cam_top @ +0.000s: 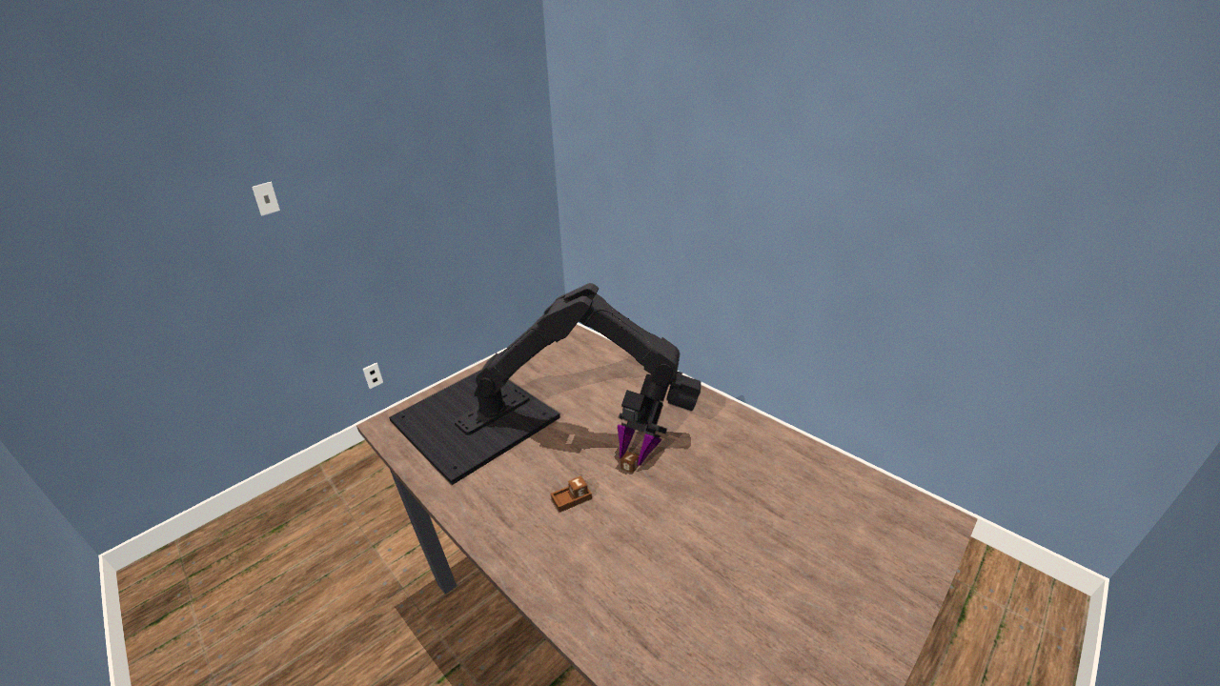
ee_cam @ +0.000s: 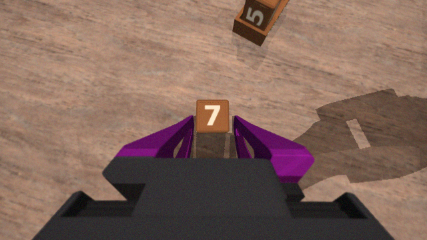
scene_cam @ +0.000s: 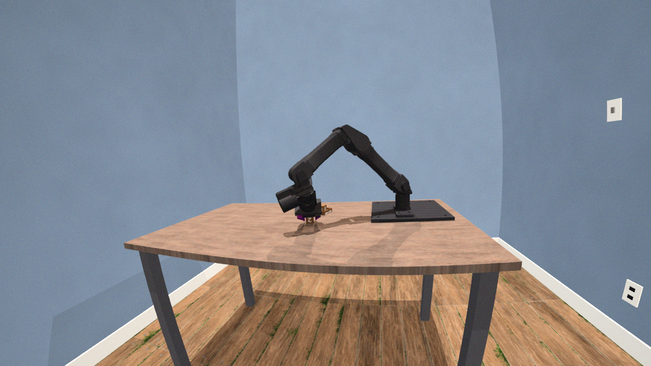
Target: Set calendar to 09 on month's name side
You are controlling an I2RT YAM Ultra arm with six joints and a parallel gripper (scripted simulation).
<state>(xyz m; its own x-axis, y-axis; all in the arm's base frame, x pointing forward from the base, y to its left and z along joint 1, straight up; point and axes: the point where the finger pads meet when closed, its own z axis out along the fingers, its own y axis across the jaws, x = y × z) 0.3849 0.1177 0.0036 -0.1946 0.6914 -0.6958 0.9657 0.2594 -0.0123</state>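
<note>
The purple gripper [cam_top: 632, 461] [scene_cam: 308, 218] [ee_cam: 213, 120] is part open around the 7 cube [cam_top: 628, 462] [scene_cam: 309, 220] [ee_cam: 212, 116], mid-frame in the wrist view, probably to grab it. The tray [cam_top: 560, 502] [scene_cam: 328, 211] [ee_cam: 248, 33] (with the other cube [cam_top: 578, 488] [ee_cam: 257, 15]) sits near the top.

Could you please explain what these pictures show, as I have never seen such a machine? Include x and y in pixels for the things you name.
It is one black robot arm [cam_top: 626, 334] [scene_cam: 325, 150] [ee_cam: 213, 190] on a table [cam_top: 767, 546] [scene_cam: 218, 234] [ee_cam: 67, 67]. The top picture looks down from above, the exterior one looks across from the side, and the wrist one looks past the purple jaws. A loose cube [cam_top: 628, 463] [scene_cam: 309, 220] [ee_cam: 212, 116], showing a 7 on top, stands between the open jaws, not gripped. Nearby, a small tray [cam_top: 560, 502] [scene_cam: 329, 210] [ee_cam: 248, 33] contains another cube [cam_top: 577, 488] [scene_cam: 323, 209] [ee_cam: 256, 16]. Nothing is held.
</note>
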